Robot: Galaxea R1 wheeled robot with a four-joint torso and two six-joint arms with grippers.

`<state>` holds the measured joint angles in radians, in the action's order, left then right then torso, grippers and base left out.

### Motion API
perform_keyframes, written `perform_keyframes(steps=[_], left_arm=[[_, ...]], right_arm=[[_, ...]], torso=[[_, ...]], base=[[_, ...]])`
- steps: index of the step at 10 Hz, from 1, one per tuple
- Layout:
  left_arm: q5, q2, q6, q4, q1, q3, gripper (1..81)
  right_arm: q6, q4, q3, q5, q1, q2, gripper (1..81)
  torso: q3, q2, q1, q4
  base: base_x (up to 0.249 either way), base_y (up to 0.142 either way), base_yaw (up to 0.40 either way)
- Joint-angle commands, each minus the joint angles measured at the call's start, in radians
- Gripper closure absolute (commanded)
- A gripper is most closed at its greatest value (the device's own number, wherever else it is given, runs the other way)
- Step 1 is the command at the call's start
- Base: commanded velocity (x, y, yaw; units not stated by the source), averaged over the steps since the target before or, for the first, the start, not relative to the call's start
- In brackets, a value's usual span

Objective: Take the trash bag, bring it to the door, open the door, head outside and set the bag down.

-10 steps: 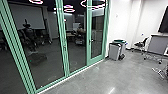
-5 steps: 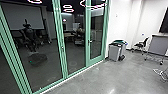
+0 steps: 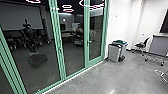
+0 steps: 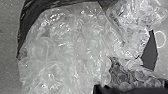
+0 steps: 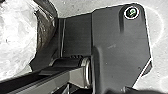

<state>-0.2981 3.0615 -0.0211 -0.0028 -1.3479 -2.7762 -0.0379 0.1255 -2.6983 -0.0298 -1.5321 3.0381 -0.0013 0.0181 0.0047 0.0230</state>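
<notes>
Glass wall [image 3: 49, 68] from new angle, door [image 3: 95, 46] shut

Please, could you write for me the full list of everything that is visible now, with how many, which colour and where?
trash bag: count unclear, clear crinkled plastic with black plastic at one edge, by the base plate
glass door: one, green frame, right end of the glass front
glass panels: several, dark in green frames, left half
bins: at least two, grey, one green-topped, right of the door
chair: one, black, by the wall
desk: one, grey, on wheels, far right
screen: one, dark, above the desk
wall: white, behind the bins
floor: grey, in front
ring lights: several, pinkish white, top
robot figure: one, dark, seen in the glass
base plate: one, dark
jointed bar: one, grey, beside it
</notes>
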Motion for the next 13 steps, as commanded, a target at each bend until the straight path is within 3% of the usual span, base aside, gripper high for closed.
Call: perform_keyframes(steps=[1,13], left_arm=[[-0.067,-0.001,0.001,0.003,0.075,0.0,81.1],[-0.065,0.001,0.001,0.003,0.075,0.0,81.1]], right_arm=[[-0.005,-0.007,0.003,-0.062,0.052,0.0,1.0],[-0.004,-0.007,0.003,-0.062,0.054,0.001,1.0]], torso=[[0.0,0.0,0.0,0.0],[0.0,0.0,0.0,0.0]], base=[[0.16,0.0,0.0],[0.161,0.0,0.0]])
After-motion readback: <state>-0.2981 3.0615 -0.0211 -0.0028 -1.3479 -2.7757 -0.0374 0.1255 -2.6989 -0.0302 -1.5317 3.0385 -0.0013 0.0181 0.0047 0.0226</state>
